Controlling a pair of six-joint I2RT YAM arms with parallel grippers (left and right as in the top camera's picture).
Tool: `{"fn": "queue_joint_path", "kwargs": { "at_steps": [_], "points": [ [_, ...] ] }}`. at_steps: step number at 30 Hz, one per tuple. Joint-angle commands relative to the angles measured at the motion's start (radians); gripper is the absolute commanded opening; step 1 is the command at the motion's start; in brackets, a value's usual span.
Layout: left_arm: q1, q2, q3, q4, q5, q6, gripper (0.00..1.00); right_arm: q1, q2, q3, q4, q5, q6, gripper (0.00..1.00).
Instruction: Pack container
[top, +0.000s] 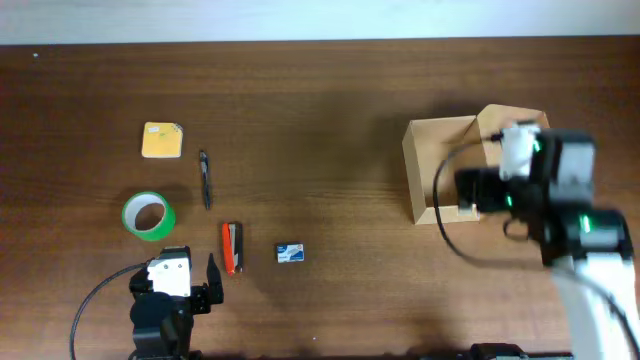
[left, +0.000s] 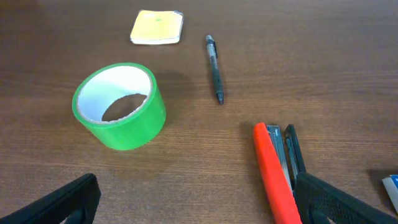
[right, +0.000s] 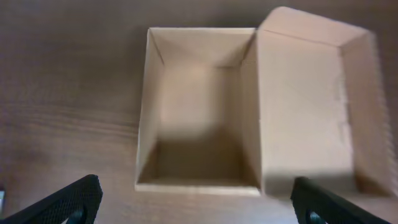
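Observation:
The container is a tan cardboard box at the right of the table, open, with its flap lid folded back. In the right wrist view the container is empty inside and the lid lies to its right. My right gripper is open and empty, hovering over the box's near edge. My left gripper is open and empty at the front left. A red stapler lies just inside its right finger.
On the left lie a green tape roll, a yellow sticky-note pad, a black pen, the stapler and a small blue-and-white box.

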Motion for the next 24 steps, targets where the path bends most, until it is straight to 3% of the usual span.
{"fn": "queue_joint_path", "kwargs": {
  "at_steps": [1,8,15,24],
  "points": [
    [0.005,-0.004,-0.004,-0.005,-0.011,-0.013,1.0,-0.006,0.166,0.091,-0.002,-0.074,0.011,0.99],
    [0.005,-0.004,-0.004,-0.005,-0.011,-0.013,0.99,-0.005,0.418,0.177,0.019,-0.192,0.011,0.99],
    [0.005,-0.004,-0.004,-0.005,-0.011,-0.013,1.0,0.016,0.512,0.178,0.077,-0.32,0.012,0.99],
    [0.005,-0.004,-0.004,-0.005,-0.011,-0.013,0.99,0.162,0.522,0.178,0.089,-0.089,0.086,0.99]
  ]
}}
